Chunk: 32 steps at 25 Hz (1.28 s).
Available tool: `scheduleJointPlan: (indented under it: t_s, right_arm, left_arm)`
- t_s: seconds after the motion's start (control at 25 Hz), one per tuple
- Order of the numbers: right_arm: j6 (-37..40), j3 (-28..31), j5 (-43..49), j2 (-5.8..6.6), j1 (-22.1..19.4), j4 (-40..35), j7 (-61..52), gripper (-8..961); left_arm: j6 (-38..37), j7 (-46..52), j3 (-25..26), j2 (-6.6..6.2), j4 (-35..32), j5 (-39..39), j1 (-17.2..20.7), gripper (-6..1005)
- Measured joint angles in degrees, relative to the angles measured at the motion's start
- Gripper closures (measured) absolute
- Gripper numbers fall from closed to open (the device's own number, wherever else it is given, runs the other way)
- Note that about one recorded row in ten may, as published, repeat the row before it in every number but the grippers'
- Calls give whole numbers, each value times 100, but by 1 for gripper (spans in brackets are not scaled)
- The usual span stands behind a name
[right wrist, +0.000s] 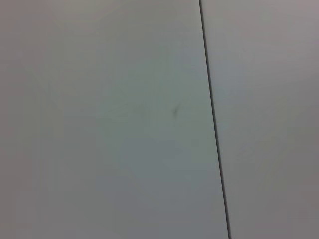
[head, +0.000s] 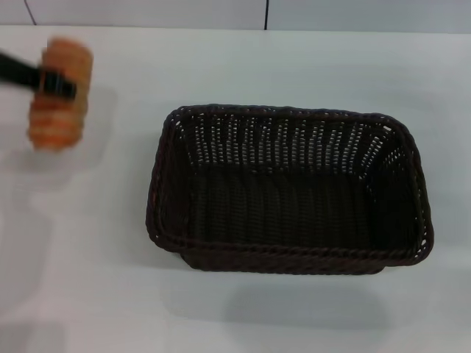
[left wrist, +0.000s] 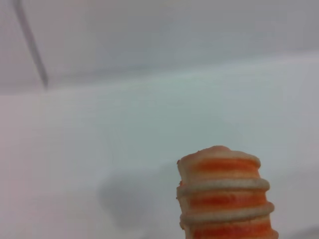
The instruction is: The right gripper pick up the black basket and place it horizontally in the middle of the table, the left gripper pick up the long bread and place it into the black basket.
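Black basket mid-table; left gripper fingers clamp long bread aloft, left.

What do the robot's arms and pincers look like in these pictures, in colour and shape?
Little shows. Only the left pincer is visible in the head view: narrow, plain black, with a slim black part running to the picture's left edge and a dark band across the long bread. No cable or marking shows. The right pincer and both arms are out of view.

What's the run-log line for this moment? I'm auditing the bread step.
left gripper: shut on bread, lifted left of basket | basket: on table, empty | right gripper: out of view
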<state>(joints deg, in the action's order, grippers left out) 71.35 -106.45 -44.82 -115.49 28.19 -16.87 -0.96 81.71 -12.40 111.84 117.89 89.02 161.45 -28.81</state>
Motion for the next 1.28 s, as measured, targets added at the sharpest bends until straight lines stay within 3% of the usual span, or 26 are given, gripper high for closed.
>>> scheduleJointPlan:
  t_s: [0.16, 0.44, 0.68, 0.96, 1.28]
  right_arm:
    - [-31, 3, 0, 0, 31, -2, 16, 646]
    - [-52, 10, 0, 8, 59, -8, 17, 649]
    - [-52, 11, 1, 25, 132, 24, -1, 651]
    - [-7, 2, 114, 30, 107, 1, -3, 653]
    - [-39, 12, 134, 36, 126, 12, -12, 652]
  left_arm:
    - [659, -44, -301, 27, 876, -217, -235, 507]
    - [792, 922, -2144, 65, 1696, -1189, -427, 570]
    - [183, 1405, -2922, 74, 1316, -1643, -524, 603]
    - [-360, 1428, -3017, 60, 875, -1881, -209, 632]
    - [-723, 1423, -2783, 47, 854, -1837, -14, 200]
